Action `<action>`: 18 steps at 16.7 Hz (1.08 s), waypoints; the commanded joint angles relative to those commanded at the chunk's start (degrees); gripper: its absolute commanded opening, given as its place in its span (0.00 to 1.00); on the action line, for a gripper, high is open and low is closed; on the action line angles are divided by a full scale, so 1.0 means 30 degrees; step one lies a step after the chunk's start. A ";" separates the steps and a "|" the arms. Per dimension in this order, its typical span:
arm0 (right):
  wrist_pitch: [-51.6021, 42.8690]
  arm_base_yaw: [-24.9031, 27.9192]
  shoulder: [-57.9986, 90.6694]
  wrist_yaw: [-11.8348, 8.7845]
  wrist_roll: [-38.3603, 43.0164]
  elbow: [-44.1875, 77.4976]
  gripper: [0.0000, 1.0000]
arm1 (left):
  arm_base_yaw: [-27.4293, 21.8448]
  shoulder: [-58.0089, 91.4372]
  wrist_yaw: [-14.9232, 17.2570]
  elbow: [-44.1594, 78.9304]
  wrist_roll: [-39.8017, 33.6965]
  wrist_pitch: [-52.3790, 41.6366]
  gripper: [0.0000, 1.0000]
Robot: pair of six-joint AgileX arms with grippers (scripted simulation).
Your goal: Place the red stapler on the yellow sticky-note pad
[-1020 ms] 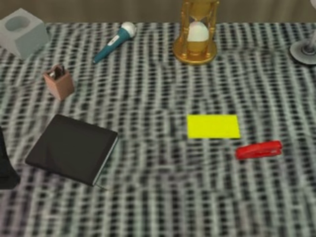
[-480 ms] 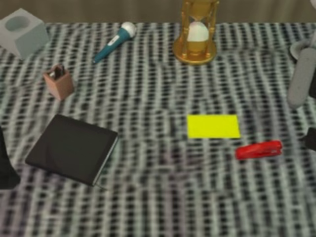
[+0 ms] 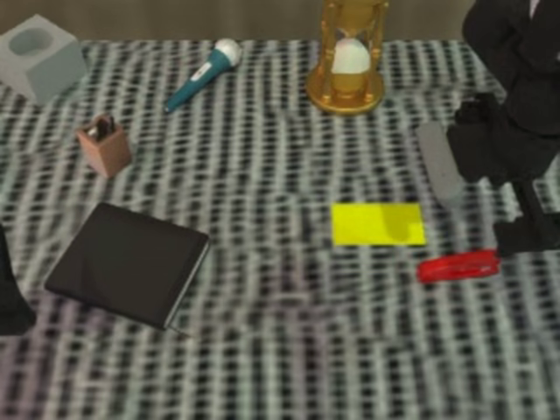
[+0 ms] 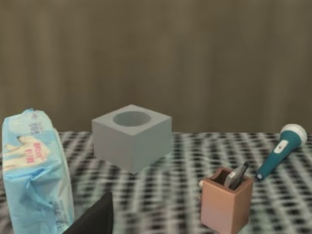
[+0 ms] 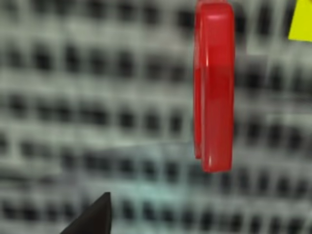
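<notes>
While the stapler (image 3: 458,265) lies lengthwise across the table just right of and below the pad (image 3: 378,224), the right gripper (image 3: 523,234) hovers beside its right end, holding nothing; finger opening cannot be told.

My right arm (image 3: 512,96) reaches in over the table's right side, its gripper (image 3: 525,234) hanging just right of the red stapler (image 3: 458,265). The stapler lies on the checked cloth (image 3: 289,350), just below and right of the yellow sticky-note pad (image 3: 378,224), apart from it. Far left of the pad lies a black notebook (image 3: 129,263). Up from the pad stands a gold hourglass (image 3: 346,58). My left arm (image 3: 10,293) sits parked at the left edge, left of the notebook.
</notes>
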 joint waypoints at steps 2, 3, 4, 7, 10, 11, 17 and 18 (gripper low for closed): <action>-0.0524 0.0177 0.0884 -0.0026 -0.0663 0.0805 1.00 | 0.0000 0.0000 0.0000 0.0000 0.0000 0.0000 1.00; -0.0621 0.0210 0.1060 -0.0031 -0.0788 0.0956 1.00 | 0.0000 0.0000 0.0000 0.0000 0.0000 0.0000 1.00; -0.0621 0.0210 0.1060 -0.0031 -0.0788 0.0956 1.00 | 0.0000 0.0000 0.0000 0.0000 0.0000 0.0000 1.00; -0.0572 0.0108 0.1005 -0.0026 -0.0764 0.0900 1.00 | 0.0000 0.0000 0.0000 0.0000 0.0000 0.0000 1.00; 0.0168 0.0173 0.1292 -0.0028 -0.0786 0.0330 1.00 | 0.0000 0.0000 0.0000 0.0000 0.0000 0.0000 1.00; 0.0805 0.0195 0.1516 -0.0028 -0.0782 -0.0091 1.00 | 0.0000 0.0000 0.0000 0.0000 0.0000 0.0000 1.00; 0.5749 0.0256 0.3278 -0.0017 -0.0705 -0.3096 1.00 | 0.0000 0.0000 0.0000 0.0000 0.0000 0.0000 1.00; 0.6109 0.0260 0.3439 -0.0015 -0.0701 -0.3359 1.00 | 0.0000 0.0000 0.0000 0.0000 0.0000 0.0000 1.00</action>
